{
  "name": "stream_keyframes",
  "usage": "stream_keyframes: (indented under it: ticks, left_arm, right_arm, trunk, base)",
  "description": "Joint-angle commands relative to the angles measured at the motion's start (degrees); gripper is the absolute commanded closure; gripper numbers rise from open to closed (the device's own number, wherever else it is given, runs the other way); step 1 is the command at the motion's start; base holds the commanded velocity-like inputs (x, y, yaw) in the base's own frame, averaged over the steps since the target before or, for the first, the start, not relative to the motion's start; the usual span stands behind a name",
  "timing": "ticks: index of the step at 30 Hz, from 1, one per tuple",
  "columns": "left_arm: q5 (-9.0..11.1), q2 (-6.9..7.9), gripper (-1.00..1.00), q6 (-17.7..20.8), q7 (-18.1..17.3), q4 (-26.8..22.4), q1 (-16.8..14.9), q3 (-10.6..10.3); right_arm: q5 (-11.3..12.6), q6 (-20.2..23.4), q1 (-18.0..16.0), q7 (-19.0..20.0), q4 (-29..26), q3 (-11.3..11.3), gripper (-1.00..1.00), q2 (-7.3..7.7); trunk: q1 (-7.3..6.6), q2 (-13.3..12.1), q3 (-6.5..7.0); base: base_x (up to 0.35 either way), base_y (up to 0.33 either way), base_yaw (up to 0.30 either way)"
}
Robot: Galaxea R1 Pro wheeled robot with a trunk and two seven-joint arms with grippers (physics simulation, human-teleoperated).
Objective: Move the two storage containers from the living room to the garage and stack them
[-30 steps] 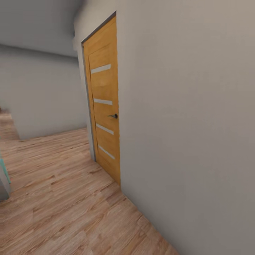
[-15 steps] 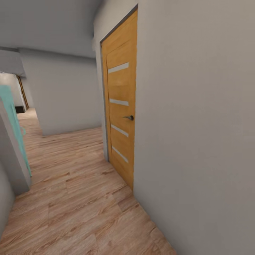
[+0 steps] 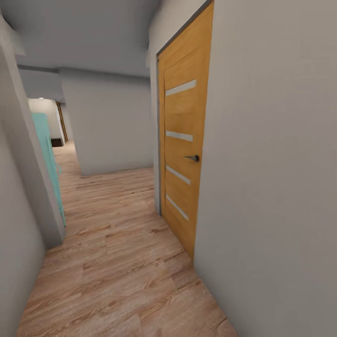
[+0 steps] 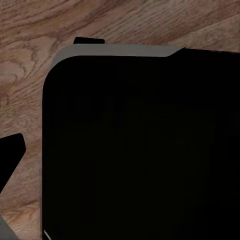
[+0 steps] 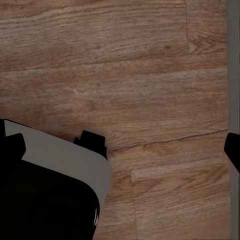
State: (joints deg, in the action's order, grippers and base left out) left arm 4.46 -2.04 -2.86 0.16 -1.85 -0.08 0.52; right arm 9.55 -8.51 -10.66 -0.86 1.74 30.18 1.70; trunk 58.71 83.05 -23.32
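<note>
Ahead, a wood-floored hallway [image 3: 117, 262] ran toward twelve o'clock, an orange door [image 3: 182, 154] at two o'clock. Storage containers lay somewhere beyond; their direction and both pincers' openings couldn't be told.

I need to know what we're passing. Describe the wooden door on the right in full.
The door is honey-coloured wood with four pale horizontal strips down its face and a small dark lever handle at mid height. It stands shut in a grey frame, set in the pale grey wall on the corridor's right, its foot meeting the light wood-plank floor.
</note>
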Motion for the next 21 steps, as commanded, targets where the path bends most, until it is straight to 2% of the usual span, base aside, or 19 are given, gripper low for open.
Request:
stream_keyframes:
  ticks: [1, 5, 13, 21]
  left_arm:
    - [0.5, -0.03, -1.00, -0.1, 0.0, 0.0, 0.0, 0.0]
    - [0.5, -0.06, -1.00, -0.1, 0.0, 0.0, 0.0, 0.0]
    - [0.5, -0.03, -1.00, -0.1, 0.0, 0.0, 0.0, 0.0]
    - [0.5, -0.05, -1.00, -0.1, 0.0, 0.0, 0.0, 0.0]
  right_arm:
    - [0.6, -0.4, -0.1, 0.0, 0.2, 0.5, -1.00, -0.03]
    - [0.6, -0.4, -0.1, 0.0, 0.2, 0.5, -1.00, -0.03]
    - [0.5, -0.3, -0.1, 0.4, 0.2, 0.6, -1.00, -0.06]
    - [0.5, -0.3, -0.1, 0.1, 0.1, 0.6, -1.00, -0.03]
  trunk:
    - [0.02, 0.0, -0.05]
    - [0.02, 0.0, -0.05]
    - [0.02, 0.0, -0.05]
    - [0.02, 0.0, -0.17]
  base:
    - [0.195, 0.000, 0.271]
    - [0.194, 0.000, 0.186]
    - [0.194, 0.000, 0.037]
    - [0.193, 0.000, 0.228]
